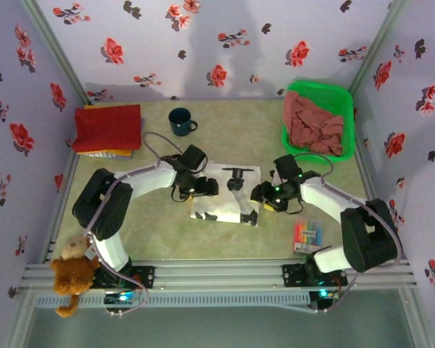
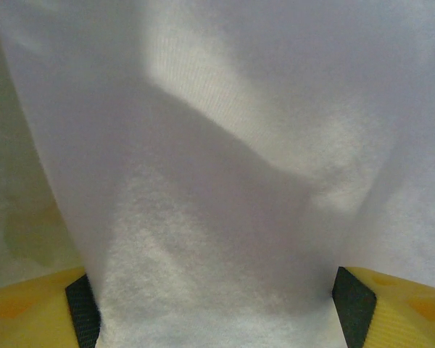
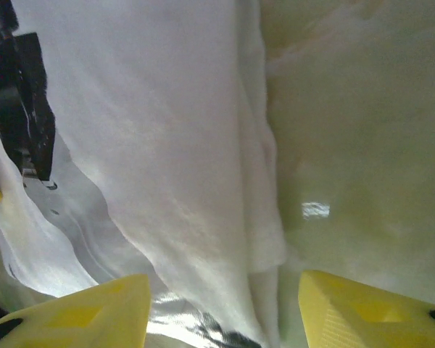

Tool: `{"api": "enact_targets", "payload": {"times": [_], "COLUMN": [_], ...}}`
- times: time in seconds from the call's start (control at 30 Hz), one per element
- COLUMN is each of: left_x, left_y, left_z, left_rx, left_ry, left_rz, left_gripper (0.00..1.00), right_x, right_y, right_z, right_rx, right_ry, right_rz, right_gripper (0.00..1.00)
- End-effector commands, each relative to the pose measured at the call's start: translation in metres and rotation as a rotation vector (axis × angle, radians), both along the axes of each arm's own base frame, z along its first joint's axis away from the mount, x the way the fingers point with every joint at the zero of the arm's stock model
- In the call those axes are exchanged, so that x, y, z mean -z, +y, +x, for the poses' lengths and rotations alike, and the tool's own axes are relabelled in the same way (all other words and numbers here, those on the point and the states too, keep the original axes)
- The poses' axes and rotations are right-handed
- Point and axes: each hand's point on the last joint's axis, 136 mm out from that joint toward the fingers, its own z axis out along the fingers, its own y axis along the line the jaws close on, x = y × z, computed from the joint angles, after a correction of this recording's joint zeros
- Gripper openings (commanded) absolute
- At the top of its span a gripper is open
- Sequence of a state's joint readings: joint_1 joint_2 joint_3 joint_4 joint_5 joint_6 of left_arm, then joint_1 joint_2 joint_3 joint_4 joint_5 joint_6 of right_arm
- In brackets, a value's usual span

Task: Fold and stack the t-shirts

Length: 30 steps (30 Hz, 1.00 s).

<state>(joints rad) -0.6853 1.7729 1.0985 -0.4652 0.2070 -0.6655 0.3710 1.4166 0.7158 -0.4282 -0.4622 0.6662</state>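
The left gripper (image 2: 217, 301) stands wide apart, with white t-shirt (image 2: 225, 181) cloth running between its fingers. The right gripper (image 3: 221, 308) (also spread) straddles that shirt's bunched edge. The shirt lies mid-table (image 1: 275, 130); a folded red t-shirt (image 1: 107, 127) sits far left, and pink t-shirts (image 1: 315, 125) fill the green basket (image 1: 326, 90).

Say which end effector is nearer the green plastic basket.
Right. The right end effector is left of the green plastic basket; the left end effector is farther left, over the left edge of the white printed shirt.
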Motion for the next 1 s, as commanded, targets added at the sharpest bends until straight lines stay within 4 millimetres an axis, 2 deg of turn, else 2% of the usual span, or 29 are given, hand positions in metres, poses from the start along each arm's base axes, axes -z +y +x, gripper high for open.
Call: {"api": "enact_targets", "payload": {"times": [0.0, 0.27, 0.43, 0.53, 0.63, 0.8, 0.97], "left_x": [0.001, 0.005, 0.009, 0.01, 0.004, 0.007, 0.016], "left_y": [-0.005, 0.003, -0.012, 0.009, 0.016, 0.011, -0.006], "left_z": [0.009, 0.012, 0.009, 0.009, 0.013, 0.018, 0.018], "left_rx": [0.042, 0.057, 0.128, 0.147, 0.16, 0.181, 0.209], "left_ry": [-0.074, -0.137, -0.084, -0.08, -0.119, -0.101, -0.075], "left_rz": [0.041, 0.084, 0.048, 0.183, 0.204, 0.242, 0.215], "left_gripper": [0.83, 0.84, 0.84, 0.85, 0.87, 0.87, 0.88], "right_x": [0.006, 0.017, 0.025, 0.031, 0.035, 0.04, 0.039], "right_y": [0.014, 0.013, 0.02, 0.014, 0.012, 0.01, 0.007], "right_z": [0.002, -0.004, -0.005, -0.006, -0.008, -0.01, -0.011], "right_rx": [0.018, 0.006, 0.005, 0.004, 0.003, 0.005, 0.001], "right_ry": [0.026, 0.055, 0.093, 0.107, 0.113, 0.131, 0.128], "right_rz": [0.103, 0.107, 0.158, 0.114, 0.1, 0.09, 0.073], "right_gripper": [0.57, 0.56, 0.55, 0.54, 0.54, 0.54, 0.54]}}
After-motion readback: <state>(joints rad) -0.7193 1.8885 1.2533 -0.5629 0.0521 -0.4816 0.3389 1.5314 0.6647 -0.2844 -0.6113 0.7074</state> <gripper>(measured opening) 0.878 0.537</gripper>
